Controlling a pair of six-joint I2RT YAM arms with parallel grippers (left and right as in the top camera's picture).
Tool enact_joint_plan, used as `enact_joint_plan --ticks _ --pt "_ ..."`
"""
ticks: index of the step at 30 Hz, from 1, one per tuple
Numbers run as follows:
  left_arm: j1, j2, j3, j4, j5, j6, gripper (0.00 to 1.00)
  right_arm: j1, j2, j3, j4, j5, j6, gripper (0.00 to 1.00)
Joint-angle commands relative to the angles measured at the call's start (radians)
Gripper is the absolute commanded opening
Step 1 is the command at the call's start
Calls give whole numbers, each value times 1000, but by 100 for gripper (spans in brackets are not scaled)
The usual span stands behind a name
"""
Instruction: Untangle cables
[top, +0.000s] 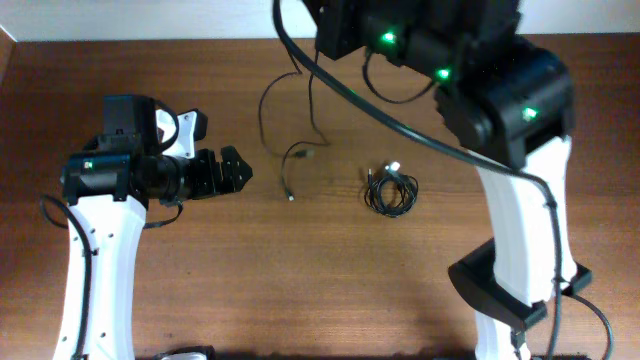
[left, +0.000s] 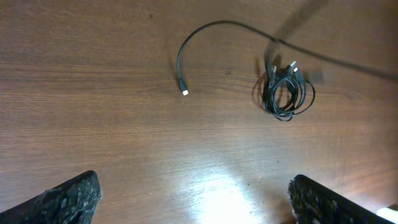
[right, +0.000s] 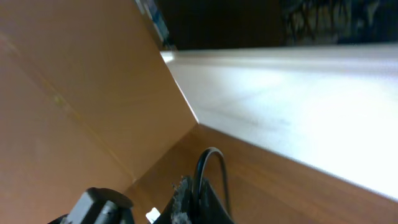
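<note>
A small coiled bundle of thin black cables with pale plug ends lies on the wooden table; it also shows in the left wrist view. One loose thin black cable hangs from under the raised right arm down to the table, and its plug end rests on the wood. My right gripper is shut on this cable, high above the table's far side. My left gripper is open and empty, left of the loose cable's end; its fingertips frame the bare wood.
The right arm's thick black cable arcs over the table above the bundle. The right arm's white base stands at the right, the left arm's base at the left. A pale wall borders the table's far edge.
</note>
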Motion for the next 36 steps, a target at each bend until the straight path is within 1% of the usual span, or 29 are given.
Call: enact_joint_plan --ticks 1,4,6,9,10,11,14,15,16,17,18,19,21,22,23,26,31,33,34,35,36 --pt "2 7 4 0 -28 -9 99 5 63 -14 -10 -20 30 4" --pt "2 7 4 0 -28 -9 99 5 99 -51 -64 -21 29 4" --pt "2 7 4 3 -28 -9 99 11 118 -66 -104 -25 78 4" --pt "2 7 4 3 -28 -9 99 43 134 -107 -104 -32 85 4" --pt "2 7 4 3 -28 -9 99 56 134 -127 -99 -31 85 6" --pt "2 7 4 2 -28 -9 99 63 134 -137 -93 -30 85 13" --pt "2 7 4 1 -27 -9 99 70 134 -177 -85 -24 85 15" --pt "2 7 4 -2 -27 -9 99 70 134 -189 -85 -24 85 20" --pt "2 7 4 -3 -27 -9 99 70 134 -198 -87 -23 85 32" --pt "2 7 4 -6 -27 -9 99 69 134 -207 -87 -23 84 48" --pt "2 7 4 -12 -27 -9 99 69 134 -208 -96 -6 84 60" --pt "2 7 4 -16 -27 -9 99 68 134 -208 -110 32 84 67" --pt "2 7 4 -31 -27 -9 99 63 134 -207 -168 150 84 79" --pt "2 7 4 -39 -23 -9 99 55 134 -207 -212 212 84 90" --pt "2 7 4 -45 -20 -10 99 47 134 -207 -249 251 84 99" --pt "2 7 4 -72 -20 -10 99 3 134 -207 -399 357 80 99" --pt "2 7 4 -80 -11 -21 99 -90 134 -207 -581 378 80 99" --pt "1 7 4 -58 43 -58 99 -124 134 -207 -629 410 -34 99" --pt "-3 7 4 -57 37 -65 99 -148 134 -207 -628 427 -87 99" --pt "-14 11 4 -71 -13 -83 99 -189 134 -207 -629 427 -113 99" --pt "-24 14 4 -93 -85 -126 99 -215 134 -208 -629 426 -111 99"
